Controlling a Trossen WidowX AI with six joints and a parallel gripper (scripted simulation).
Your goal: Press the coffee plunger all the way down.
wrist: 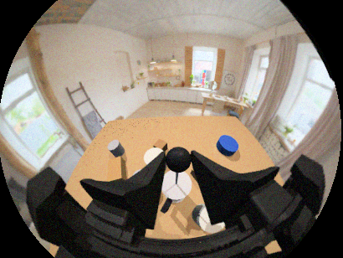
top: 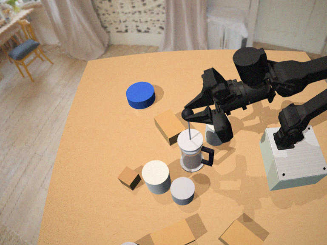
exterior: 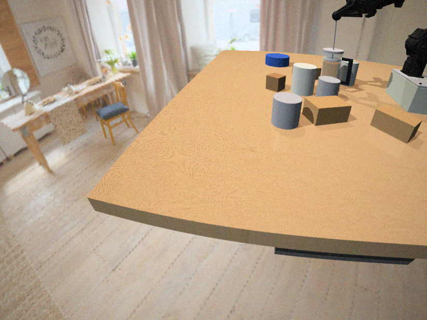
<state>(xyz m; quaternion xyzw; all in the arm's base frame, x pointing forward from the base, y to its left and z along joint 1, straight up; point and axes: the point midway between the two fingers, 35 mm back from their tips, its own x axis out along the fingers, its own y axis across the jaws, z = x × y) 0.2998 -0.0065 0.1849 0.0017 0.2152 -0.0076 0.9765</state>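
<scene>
The coffee press (top: 191, 156) (exterior: 330, 69) (wrist: 176, 187) stands upright on the table, its white lid (top: 189, 140) on top and its black handle (top: 211, 156) toward the robot base in the top view. The plunger's thin rod (top: 189, 129) (exterior: 335, 34) stands far out above the lid, straight up. Its black ball knob (top: 187, 114) (exterior: 336, 15) (wrist: 178, 159) is at the top. My gripper (top: 187, 113) (wrist: 177, 153) is shut on the knob, one fingertip on each side of it in the wrist view. The plunger disc inside the press is hard to make out.
A white cylinder (top: 212, 135) stands close behind the handle, under my gripper. A wooden block (top: 168, 123) lies beside the press. A cream cylinder (top: 155, 175) and a grey cylinder (top: 182, 190) stand in front. A blue disc (top: 140, 95) (wrist: 227, 145) lies farther back.
</scene>
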